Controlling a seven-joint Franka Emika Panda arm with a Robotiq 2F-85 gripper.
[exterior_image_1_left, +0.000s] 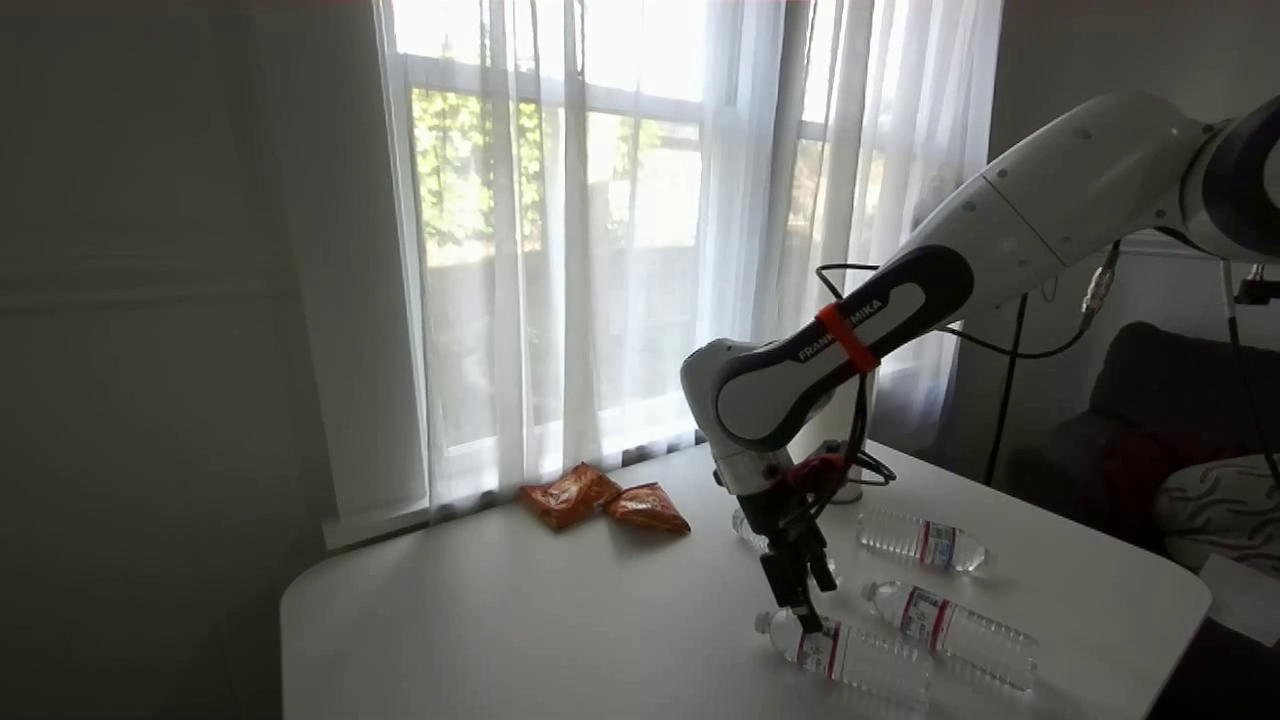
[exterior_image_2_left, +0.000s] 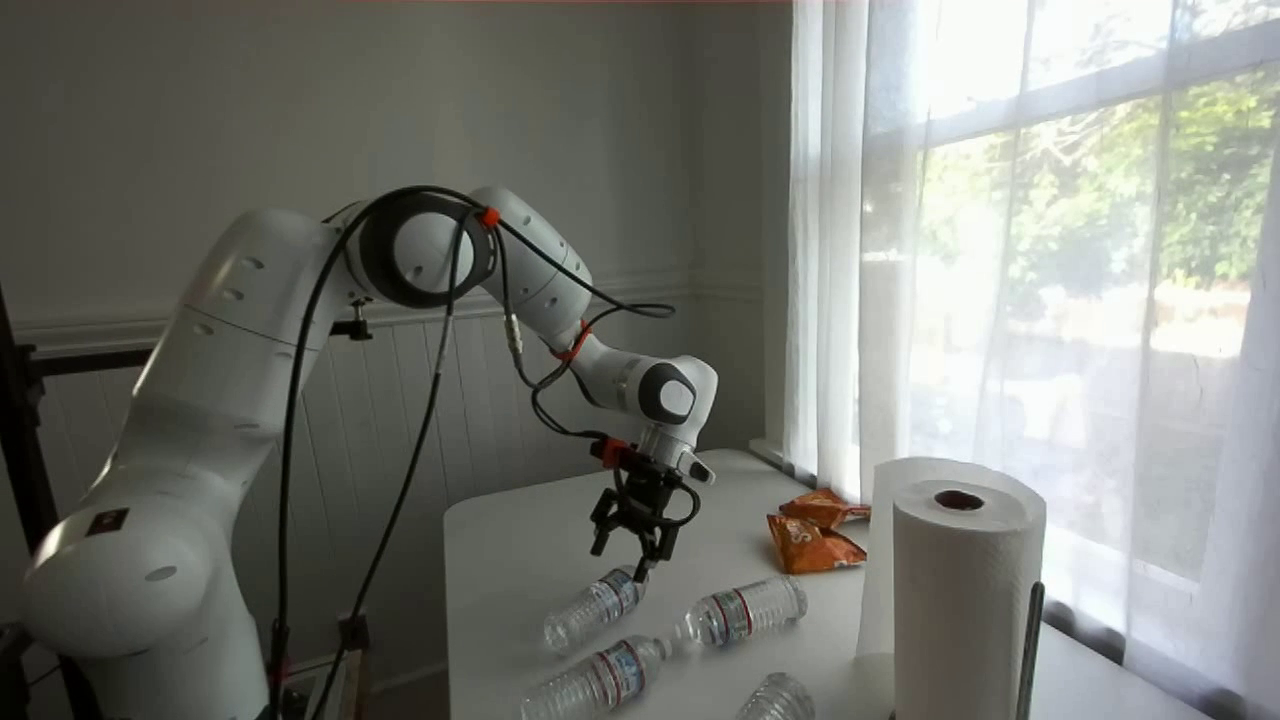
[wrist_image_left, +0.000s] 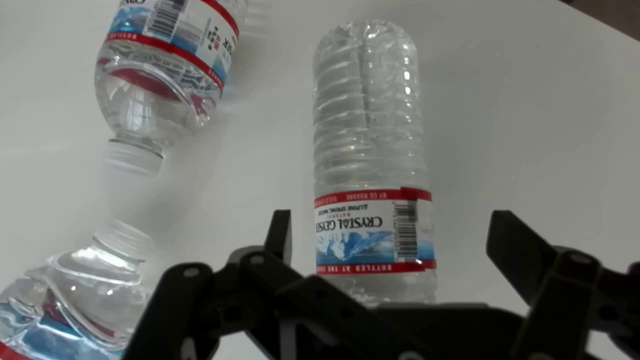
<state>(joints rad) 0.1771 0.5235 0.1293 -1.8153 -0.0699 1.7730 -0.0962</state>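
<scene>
My gripper is open and empty. In the wrist view a clear plastic water bottle with a white, blue and red label lies on its side between the spread fingers, apart from both. Its cap end is hidden behind the gripper body. In both exterior views the gripper points down just over this bottle, near its label and neck. In the wrist view, a second bottle lies upper left and a third bottle lies lower left, caps facing each other.
One more bottle lies on the white table, farther back in one exterior view and at the frame's bottom in the other. Two orange bags lie by the curtained window. A paper towel roll stands on the table.
</scene>
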